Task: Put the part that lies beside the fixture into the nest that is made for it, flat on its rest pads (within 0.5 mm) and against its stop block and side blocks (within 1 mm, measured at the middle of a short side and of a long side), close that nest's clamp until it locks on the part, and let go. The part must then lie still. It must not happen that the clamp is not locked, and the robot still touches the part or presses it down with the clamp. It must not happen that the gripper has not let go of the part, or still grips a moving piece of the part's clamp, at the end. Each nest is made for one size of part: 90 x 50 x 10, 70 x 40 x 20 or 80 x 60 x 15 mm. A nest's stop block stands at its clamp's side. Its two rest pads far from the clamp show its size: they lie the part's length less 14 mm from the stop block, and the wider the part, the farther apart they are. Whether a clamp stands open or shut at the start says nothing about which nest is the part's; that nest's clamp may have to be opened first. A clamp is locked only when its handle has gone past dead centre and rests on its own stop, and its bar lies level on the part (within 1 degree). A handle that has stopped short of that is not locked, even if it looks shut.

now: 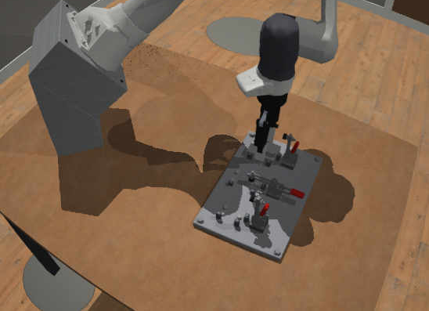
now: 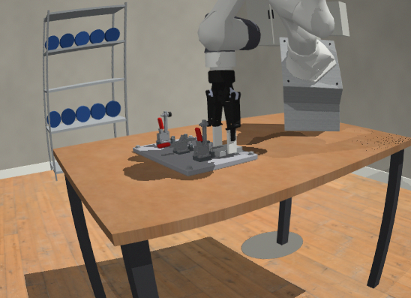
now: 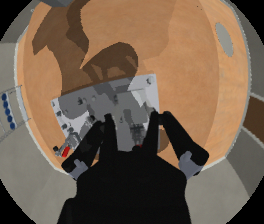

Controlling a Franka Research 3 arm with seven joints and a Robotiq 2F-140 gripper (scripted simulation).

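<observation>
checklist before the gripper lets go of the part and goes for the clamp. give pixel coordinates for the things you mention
1. gripper (image 1: 265, 145) (image 2: 225, 148) (image 3: 133, 107) shut on the part (image 1: 272, 150) (image 2: 223, 152) (image 3: 129, 105): ok
2. part at an end nest, not the middle one: ok
3. that nest's clamp (image 1: 290, 158) (image 2: 202, 152) (image 3: 137, 131) open, bar raised: ok
4. part flat on its rest pads: cannot tell
5. part against stop and side blocks: cannot tell
6. clamp locked on the part: not ok, still to be closed

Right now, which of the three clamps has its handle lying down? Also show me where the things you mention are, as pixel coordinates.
The middle clamp (image 1: 275, 189) (image 2: 181, 145): its red handle (image 1: 297, 193) (image 2: 163, 145) lies low, while both end clamps' (image 1: 290, 160) (image 1: 259, 222) (image 2: 202, 154) (image 2: 163, 138) handles stand up.
</observation>
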